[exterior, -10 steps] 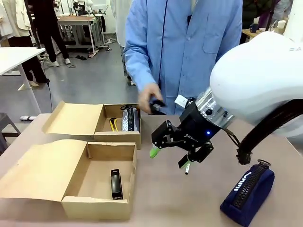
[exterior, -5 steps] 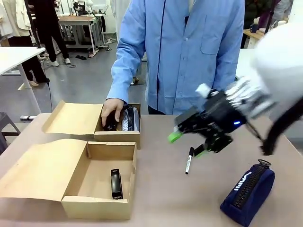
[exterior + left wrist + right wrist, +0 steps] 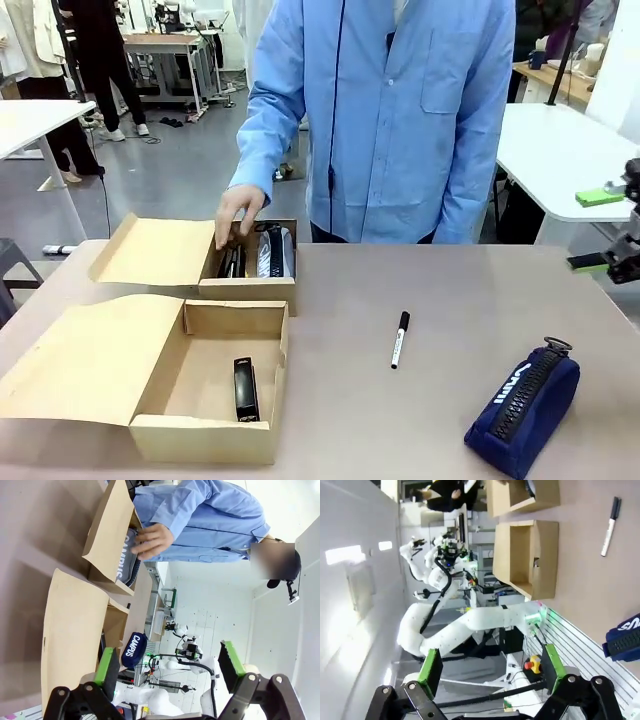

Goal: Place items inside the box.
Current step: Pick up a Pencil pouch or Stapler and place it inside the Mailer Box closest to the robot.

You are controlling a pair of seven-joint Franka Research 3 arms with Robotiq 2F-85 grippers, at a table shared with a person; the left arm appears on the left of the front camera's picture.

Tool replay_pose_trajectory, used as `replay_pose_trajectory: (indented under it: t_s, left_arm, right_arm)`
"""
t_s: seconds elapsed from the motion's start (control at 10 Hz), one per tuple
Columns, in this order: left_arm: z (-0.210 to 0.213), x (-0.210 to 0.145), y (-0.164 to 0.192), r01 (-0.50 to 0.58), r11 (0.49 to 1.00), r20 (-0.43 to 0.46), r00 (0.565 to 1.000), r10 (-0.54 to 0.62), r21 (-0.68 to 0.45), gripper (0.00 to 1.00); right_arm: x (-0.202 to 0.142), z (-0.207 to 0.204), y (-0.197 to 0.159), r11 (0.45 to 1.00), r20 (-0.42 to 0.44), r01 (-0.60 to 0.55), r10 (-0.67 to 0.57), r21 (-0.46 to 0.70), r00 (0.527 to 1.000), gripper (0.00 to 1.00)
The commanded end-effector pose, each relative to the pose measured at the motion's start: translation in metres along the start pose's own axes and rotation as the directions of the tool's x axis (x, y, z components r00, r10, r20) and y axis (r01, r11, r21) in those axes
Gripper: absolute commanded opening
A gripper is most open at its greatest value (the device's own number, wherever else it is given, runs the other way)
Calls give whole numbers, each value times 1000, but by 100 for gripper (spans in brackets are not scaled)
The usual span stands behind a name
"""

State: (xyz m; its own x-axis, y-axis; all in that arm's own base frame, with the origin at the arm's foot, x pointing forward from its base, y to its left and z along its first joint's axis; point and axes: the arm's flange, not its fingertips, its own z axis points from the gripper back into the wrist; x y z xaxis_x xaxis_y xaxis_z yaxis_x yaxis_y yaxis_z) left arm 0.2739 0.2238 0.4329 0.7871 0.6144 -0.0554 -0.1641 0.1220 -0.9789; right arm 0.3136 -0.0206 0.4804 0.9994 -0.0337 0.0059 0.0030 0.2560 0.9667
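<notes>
Your box (image 3: 160, 440), the larger carton at near left, sits with its flap folded open to the left, so items can drop straight in. One black stapler (image 3: 245, 388) lies inside. To its right, on the bare table (image 3: 400, 430), the marker (image 3: 400, 340) and navy pouch (image 3: 525, 405) likely await packing. A person's hand (image 3: 238, 210) reaches into the smaller box (image 3: 160, 250) behind. Your right gripper (image 3: 597, 230), at the right edge, and left gripper (image 3: 167, 664) both have their fingers spread wide, empty.

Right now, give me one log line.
left jaws open; right jaws open; stapler in box; marker, pouch on table; person's hand at smaller box
</notes>
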Motion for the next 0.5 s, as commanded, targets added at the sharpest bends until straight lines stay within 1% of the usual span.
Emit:
replay_pose_trajectory:
  t_s: [0.0, 0.1, 0.2, 0.3, 0.4]
  left_arm:
    - [2, -2, 0, 19, 1000, -7, 1000, -19, -6, 100]
    - [2, -2, 0, 19, 1000, -7, 1000, -19, -6, 100]
    - [2, -2, 0, 19, 1000, -7, 1000, -19, -6, 100]
    - [2, -2, 0, 19, 1000, -7, 1000, -19, -6, 100]
    - [2, -2, 0, 19, 1000, -7, 1000, -19, -6, 100]
  right_arm:
    - [2, -51, 34, 994, -44, -79, 76, -68, 996, 100]
    - [0, 0, 0, 1000, 0, 0, 0, 0, 1000, 100]
    - [1, -74, 9, 994, -309, -57, 26, -91, 951, 100]
    - [18, -57, 8, 1000, -291, -16, 11, -14, 957, 100]
    - [25, -25, 0, 999, -256, 36, -27, 30, 966, 100]
